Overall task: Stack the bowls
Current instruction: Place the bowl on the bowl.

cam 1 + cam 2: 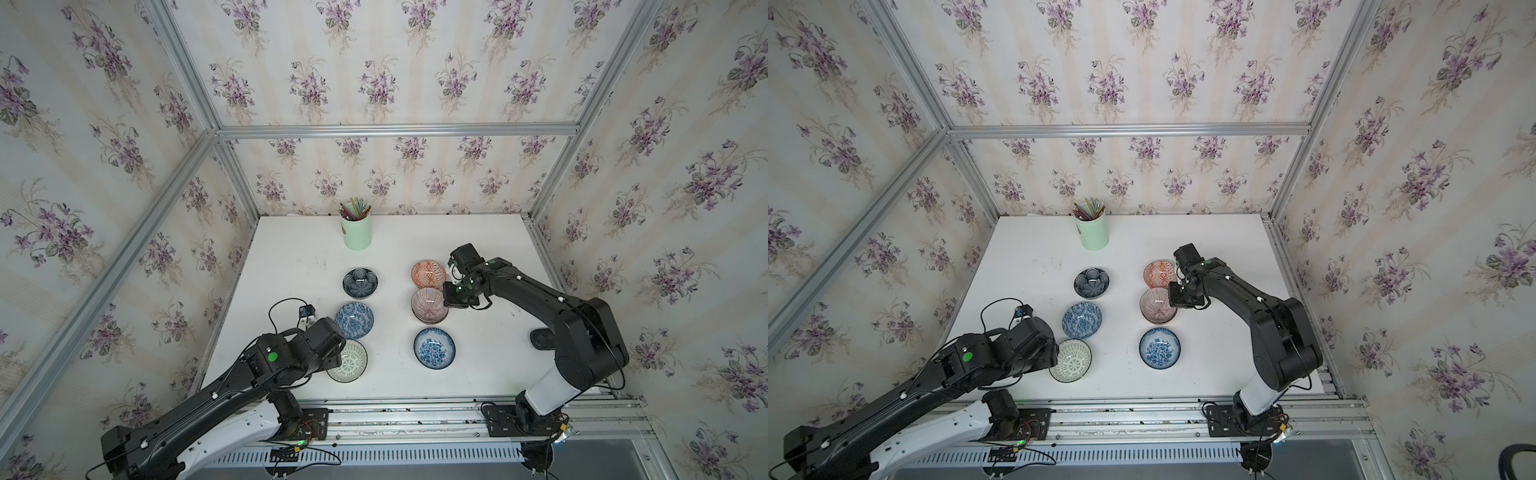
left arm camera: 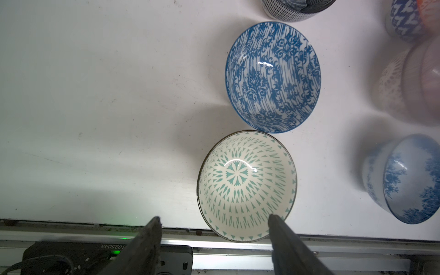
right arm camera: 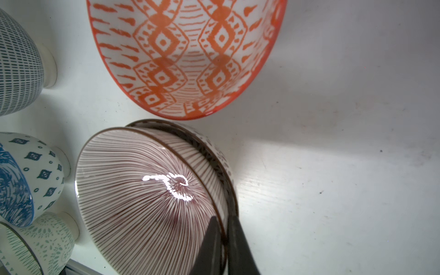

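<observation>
Right gripper (image 3: 222, 217) is clamping the rim of the mauve radial-lined bowl (image 3: 142, 190), which is sitting askew inside the brown-rimmed white bowl (image 3: 222, 158).

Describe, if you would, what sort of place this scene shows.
Likely a robot lab cell staged as a home: an aluminium frame carries floral wallpaper panels around a white tabletop with a mint-green pencil cup.

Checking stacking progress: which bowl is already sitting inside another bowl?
The mauve bowl with fine radial lines, nested in a white bowl, its rim pinched by the right gripper. The rest stand alone.
</observation>
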Controlling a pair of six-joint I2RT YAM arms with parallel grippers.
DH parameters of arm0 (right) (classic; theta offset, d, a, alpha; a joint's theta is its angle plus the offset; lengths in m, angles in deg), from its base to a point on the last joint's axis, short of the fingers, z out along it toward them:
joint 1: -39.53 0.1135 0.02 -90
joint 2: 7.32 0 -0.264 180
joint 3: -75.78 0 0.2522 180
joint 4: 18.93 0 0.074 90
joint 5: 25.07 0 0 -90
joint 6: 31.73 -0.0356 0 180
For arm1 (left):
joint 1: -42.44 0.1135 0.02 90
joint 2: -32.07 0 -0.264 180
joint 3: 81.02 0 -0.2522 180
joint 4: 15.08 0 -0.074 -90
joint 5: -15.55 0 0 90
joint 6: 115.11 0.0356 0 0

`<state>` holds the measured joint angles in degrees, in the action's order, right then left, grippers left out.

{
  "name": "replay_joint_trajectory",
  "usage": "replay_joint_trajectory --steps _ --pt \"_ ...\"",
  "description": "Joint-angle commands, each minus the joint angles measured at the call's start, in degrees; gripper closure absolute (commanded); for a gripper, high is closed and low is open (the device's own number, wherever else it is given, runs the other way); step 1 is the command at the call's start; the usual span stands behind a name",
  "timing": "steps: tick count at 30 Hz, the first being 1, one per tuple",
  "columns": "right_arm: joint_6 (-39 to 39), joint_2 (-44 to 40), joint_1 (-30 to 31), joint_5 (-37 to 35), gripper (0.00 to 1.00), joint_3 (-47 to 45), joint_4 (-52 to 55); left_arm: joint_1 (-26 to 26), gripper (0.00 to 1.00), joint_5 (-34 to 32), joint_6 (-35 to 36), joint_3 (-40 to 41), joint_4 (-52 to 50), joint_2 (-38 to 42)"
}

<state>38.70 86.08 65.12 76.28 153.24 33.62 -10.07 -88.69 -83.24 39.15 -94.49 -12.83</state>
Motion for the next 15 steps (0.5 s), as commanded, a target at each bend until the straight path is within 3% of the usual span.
replay_joint_trajectory --steps 1,15 --pt "-0.3 -0.3 0.0 1.4 1.00 -0.2 -1.8 0.0 0.28 0.0 -0.1 0.2 0.1 0.0" --pt "-0.3 -0.6 0.0 1.7 1.00 -0.8 -2.2 0.0 0.28 0.0 -0.1 0.3 0.0 -0.2"
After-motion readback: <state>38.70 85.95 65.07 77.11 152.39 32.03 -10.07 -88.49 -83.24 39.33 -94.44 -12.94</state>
